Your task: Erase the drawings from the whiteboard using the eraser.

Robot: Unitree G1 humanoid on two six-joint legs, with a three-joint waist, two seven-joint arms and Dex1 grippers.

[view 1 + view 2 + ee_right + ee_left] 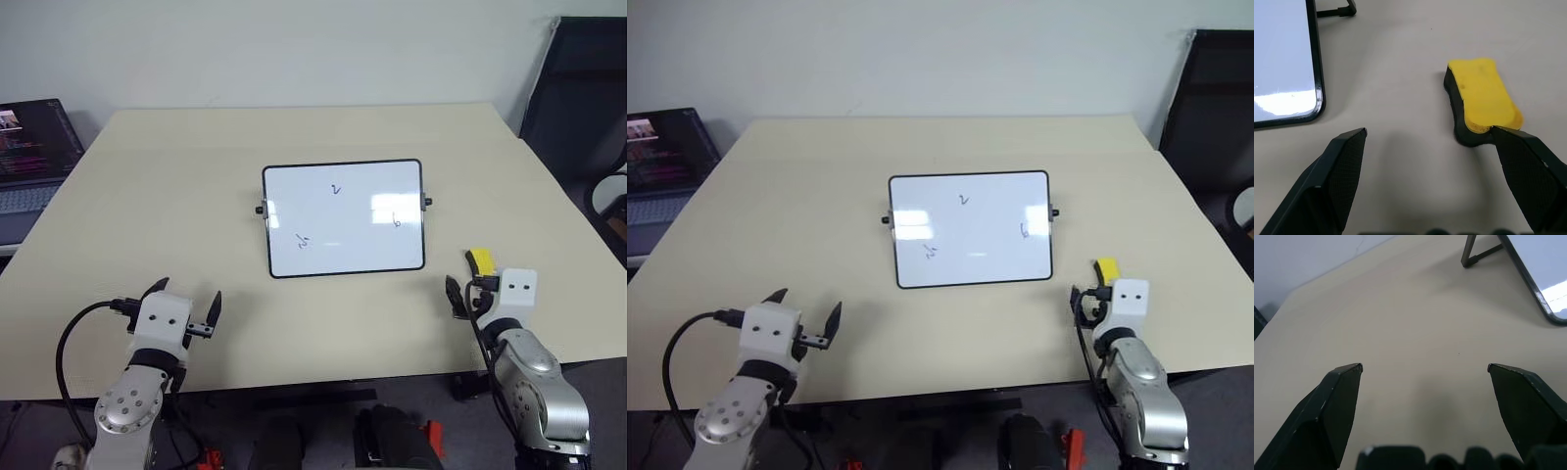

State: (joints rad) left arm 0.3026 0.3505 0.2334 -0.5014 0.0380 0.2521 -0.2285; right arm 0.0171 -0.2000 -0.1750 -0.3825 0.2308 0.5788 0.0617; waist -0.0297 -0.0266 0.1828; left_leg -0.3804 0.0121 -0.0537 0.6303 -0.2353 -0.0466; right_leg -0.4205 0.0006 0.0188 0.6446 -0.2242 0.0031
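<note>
The bench is a broad pale beige top that carries everything. A laptop with a dark screen sits just off the bench's far left corner, and a black panel stands past the far right corner.

Around the middle of the bench stands the whiteboard, a white glossy board in a thin black frame with rounded corners and a small black knob on each side. The left wrist view shows a thin black leg behind it, so it stands propped at a slant. It bears the drawings: one small dark squiggle near its far edge, one by its right side and one toward its near left corner.

The left gripper hovers over the near left part of the bench, well apart from the board, its jaws spread wide with nothing between them. The right gripper hovers by the near right edge, jaws likewise wide and holding nothing.

The eraser, a small yellow block with a dark underside, lies flat on the bench, off the whiteboard's near right corner and just ahead of the right gripper. In the right wrist view it sits at the tip of one finger; whether they touch cannot be told.
</note>
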